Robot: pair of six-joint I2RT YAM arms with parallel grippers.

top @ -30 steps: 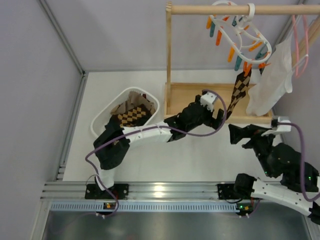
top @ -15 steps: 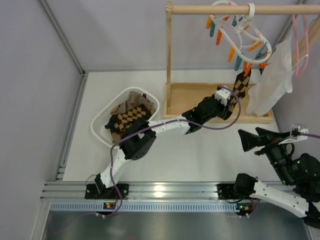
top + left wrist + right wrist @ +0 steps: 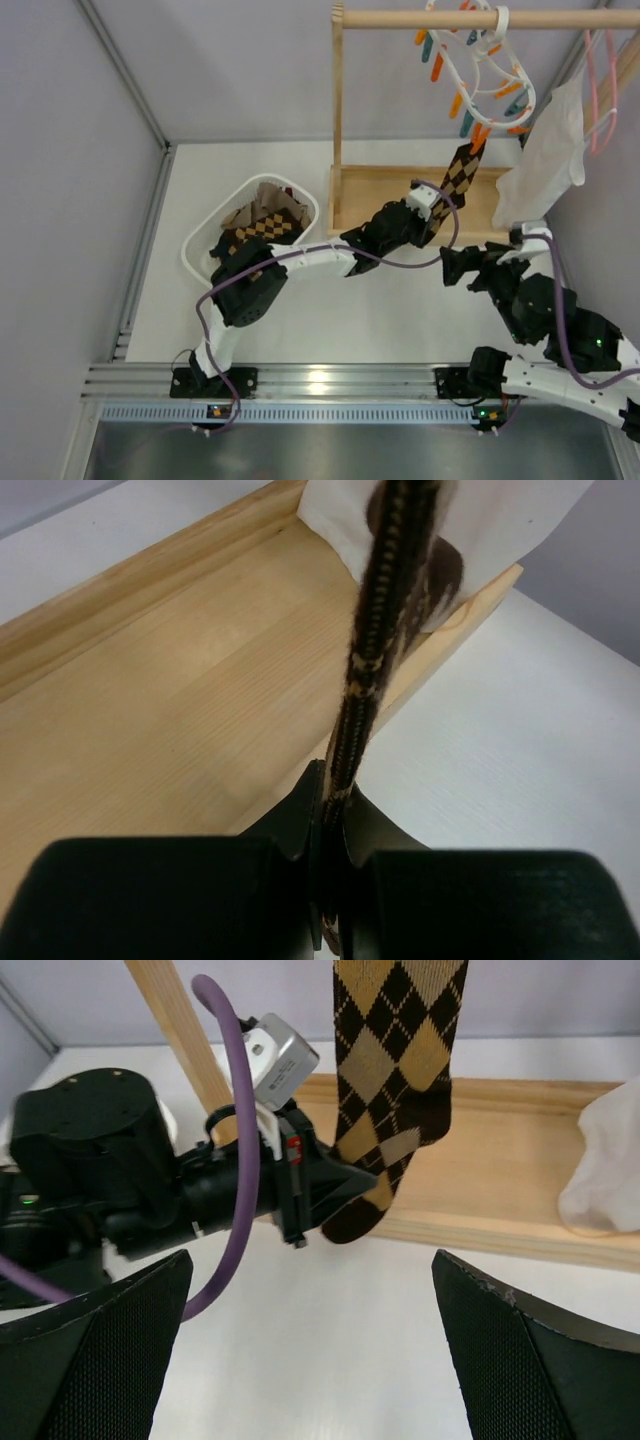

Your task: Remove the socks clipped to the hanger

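Brown argyle sock (image 3: 455, 185) clamped in left end effector (image 3: 330, 815), right end effector (image 3: 312, 1265) apart, empty

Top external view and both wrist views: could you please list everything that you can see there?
wooden rack: one, pale, table's far side
hanger: one, white, on the rack's rail
clothespins: several, orange and teal, on the hanger
argyle sock: one, brown-tan-black, hanging from the hanger
white cloth: one, right of the sock
pink hanger: one, far right
basket: one, white, left of the rack
socks in basket: count unclear, argyle
left gripper: black, shut on the argyle sock's lower end
right gripper: black, open, facing the sock
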